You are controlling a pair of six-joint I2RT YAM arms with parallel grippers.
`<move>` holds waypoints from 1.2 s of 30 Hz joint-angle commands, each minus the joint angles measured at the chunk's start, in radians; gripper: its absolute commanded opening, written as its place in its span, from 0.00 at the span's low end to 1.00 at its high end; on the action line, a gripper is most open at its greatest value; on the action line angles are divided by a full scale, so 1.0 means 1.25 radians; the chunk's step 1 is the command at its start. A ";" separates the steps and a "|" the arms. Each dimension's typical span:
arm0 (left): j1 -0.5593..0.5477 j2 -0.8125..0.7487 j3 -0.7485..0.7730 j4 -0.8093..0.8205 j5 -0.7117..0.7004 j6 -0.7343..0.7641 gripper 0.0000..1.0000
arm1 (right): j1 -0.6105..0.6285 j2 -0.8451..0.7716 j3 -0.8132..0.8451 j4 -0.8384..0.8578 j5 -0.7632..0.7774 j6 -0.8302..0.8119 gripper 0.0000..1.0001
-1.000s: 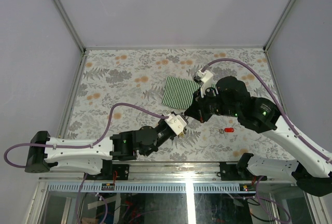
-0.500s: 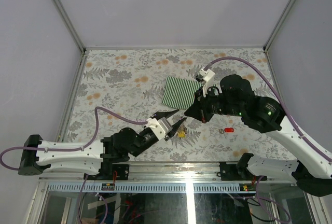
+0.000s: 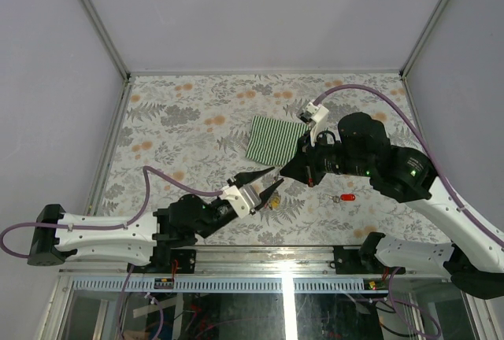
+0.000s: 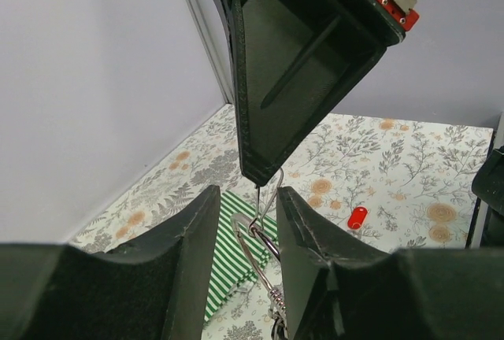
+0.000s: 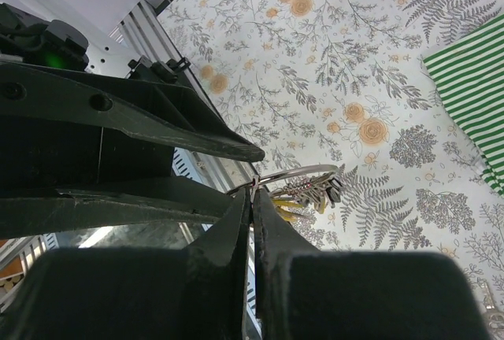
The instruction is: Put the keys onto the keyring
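One keyring [image 5: 291,173] is carrying one bunch of keys [image 5: 311,190]. One red-tagged key [image 3: 347,197] and one striped cloth [image 3: 274,140] are lying apart.

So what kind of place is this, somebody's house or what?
Most likely a robot lab test booth, not a home. Plain grey panel walls box in a flowery-clothed table, two black-and-white robot arms are bolted at its near edge, and loose wiring shows below it.

A counter [image 3: 173,127] papered in grey ferns and orange blooms sits boxed by plain pale lavender walls [image 3: 260,9] on three sides, slim aluminium posts [image 3: 94,19] at the back corners, a metal rail [image 3: 268,255] along its near edge, the light soft and even
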 commanded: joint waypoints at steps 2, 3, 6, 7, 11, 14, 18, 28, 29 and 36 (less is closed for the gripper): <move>-0.003 0.004 0.001 0.044 0.000 0.025 0.35 | 0.001 -0.018 0.053 0.059 -0.035 0.021 0.00; -0.004 0.004 -0.001 0.043 0.000 0.026 0.35 | 0.001 -0.018 0.055 0.060 -0.034 0.021 0.00; -0.004 0.004 -0.001 0.039 0.004 0.026 0.35 | 0.001 -0.019 0.058 0.060 -0.030 0.024 0.00; -0.004 0.004 -0.001 0.037 0.004 0.026 0.35 | 0.001 -0.018 0.058 0.060 -0.031 0.024 0.00; -0.004 0.008 0.004 0.035 0.006 0.031 0.32 | 0.001 -0.017 0.056 0.061 -0.031 0.025 0.00; -0.002 0.014 0.011 0.029 0.009 0.035 0.27 | 0.001 -0.017 0.056 0.061 -0.030 0.023 0.00; -0.004 0.025 0.021 0.003 0.013 0.035 0.23 | 0.001 -0.018 0.058 0.064 -0.026 0.026 0.00; -0.006 0.022 0.021 -0.002 0.003 0.034 0.19 | 0.001 -0.014 0.064 0.058 -0.023 0.022 0.00; -0.005 0.022 0.022 -0.002 0.003 0.034 0.18 | 0.001 -0.014 0.064 0.057 -0.023 0.022 0.00; -0.005 0.008 0.028 -0.004 -0.015 0.028 0.02 | 0.002 -0.013 0.056 0.054 -0.018 0.017 0.00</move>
